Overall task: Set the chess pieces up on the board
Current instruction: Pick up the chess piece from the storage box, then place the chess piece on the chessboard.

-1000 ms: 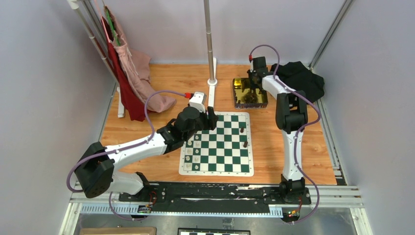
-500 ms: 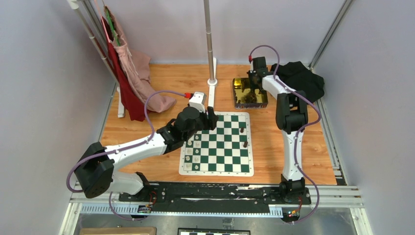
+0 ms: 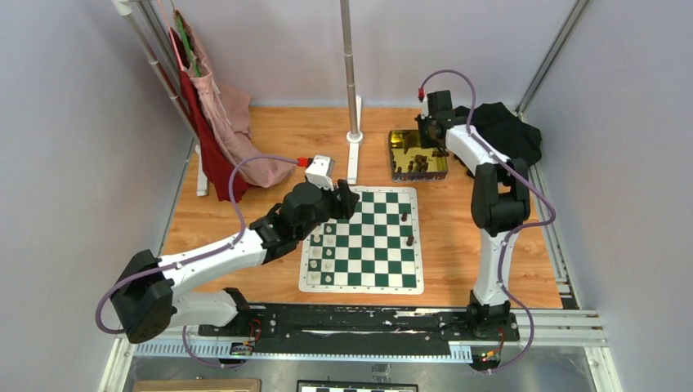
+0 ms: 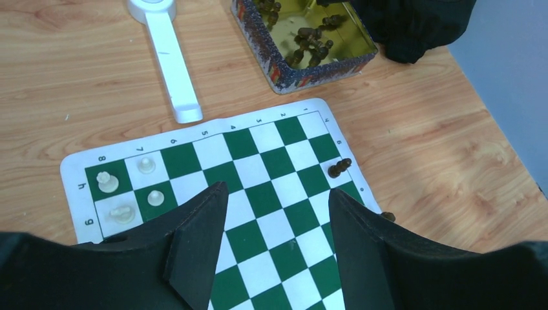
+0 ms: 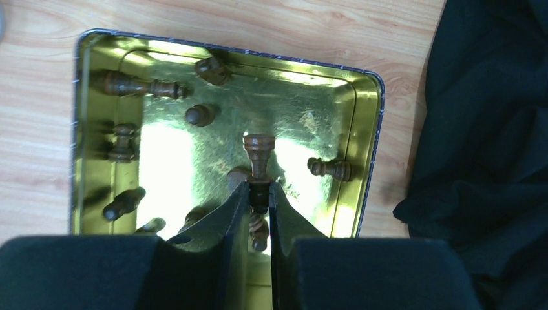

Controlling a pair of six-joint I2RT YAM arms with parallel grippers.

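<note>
Over the tin [image 5: 83, 103], one brown piece [image 5: 258, 150] was pinched tight in the right tool [image 5: 258, 192]. That tool was closed on the piece's upper part, and the base of the piece stuck out past the tips. More brown pieces [image 5: 139, 86] lay on their sides down in the tin. Two other brown ones [image 3: 404, 218] were by the right edge of the board [image 3: 376, 261]. White pieces [image 4: 106, 183] stood in the squares on the board's left side.

The left tool [image 4: 278, 194] hung over the left part of the board. It was open wide and had nothing in it.

The board lay flat on the wooden counter [image 3: 458, 237]. The tin sat on the counter just past the board's far right corner. A black cloth [image 3: 502, 131] lay right beside the tin, on its right. A white pole stand [image 3: 353, 131] stood behind the board, to the left of the tin.
</note>
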